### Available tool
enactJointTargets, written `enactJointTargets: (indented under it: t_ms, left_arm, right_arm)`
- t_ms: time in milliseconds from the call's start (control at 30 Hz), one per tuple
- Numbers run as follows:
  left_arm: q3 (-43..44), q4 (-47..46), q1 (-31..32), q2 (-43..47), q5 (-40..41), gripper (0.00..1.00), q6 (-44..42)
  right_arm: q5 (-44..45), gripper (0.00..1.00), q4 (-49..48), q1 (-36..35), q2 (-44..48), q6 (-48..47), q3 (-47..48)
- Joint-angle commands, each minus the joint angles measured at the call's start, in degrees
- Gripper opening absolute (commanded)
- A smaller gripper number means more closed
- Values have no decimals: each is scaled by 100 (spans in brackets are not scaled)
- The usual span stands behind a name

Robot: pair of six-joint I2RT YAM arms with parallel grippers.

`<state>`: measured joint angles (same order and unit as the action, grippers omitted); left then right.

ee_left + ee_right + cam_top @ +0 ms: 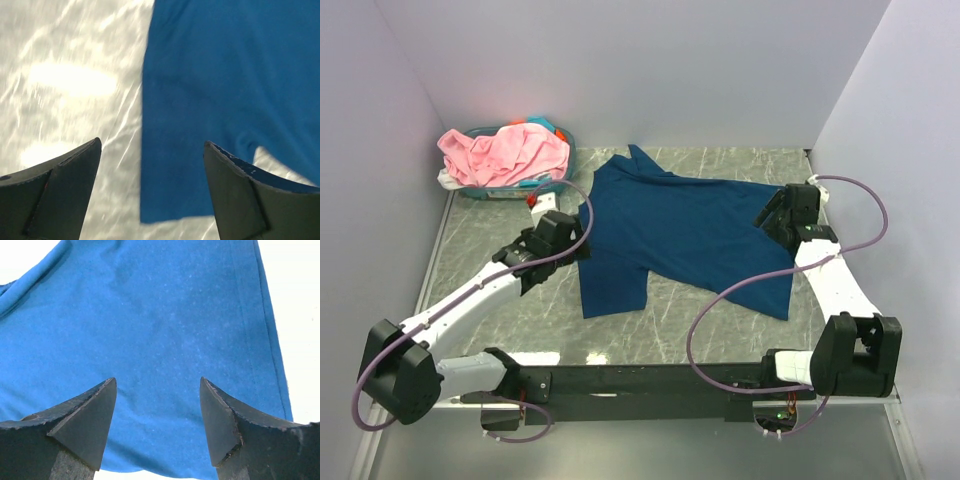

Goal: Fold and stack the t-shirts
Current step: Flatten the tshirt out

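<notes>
Blue t-shirt (690, 235) lies spread mid-table (490, 320), soft matte knit. Its straight edge runs under my left gripper (152, 145) and its stitched hem under my right gripper (158, 382). Both are released, holding nothing. Glossy marble is open to the shirt's left. Pink t-shirt (505, 152) is heaped in the basket (560, 132), far-left corner.

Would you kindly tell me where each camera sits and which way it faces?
Top external: above and behind the arm bases, looking down and forward at the table, blue t-shirt and basket; left arm and right arm show.
Left wrist: on the left arm, looking down at a shirt edge on the table; left jaws, open.
Right wrist: on the right arm, looking down at the cloth; right jaws, open.
Shared: all see the blue t-shirt.
</notes>
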<state>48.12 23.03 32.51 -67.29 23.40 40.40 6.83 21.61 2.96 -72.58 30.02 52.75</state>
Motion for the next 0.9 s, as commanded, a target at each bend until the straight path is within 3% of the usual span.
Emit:
enactJointTargets:
  t_ms: [0, 200, 333, 600, 867]
  left_arm:
    - [57, 939, 88, 67, -107, 88, 661]
    - [-223, 1274, 588, -346, -757, 79, 1091]
    - [-714, 1213, 809, -101, -1082, 76, 1496]
    - [-1287, 1055, 1047, 286, -1505, 59, 1822]
    - [-1323, 607, 1047, -38, -1646, 56, 1567]
  right_arm:
    - [82, 74, -183, -32, 147, 162, -186]
    - [-6, 73, -244, -32, 200, 241, -432]
    - [3, 74, -262, -32, 288, 232, -564]
    - [-112, 73, -394, -32, 306, 382, -837]
    - [-59, 73, -350, -32, 323, 320, -784]
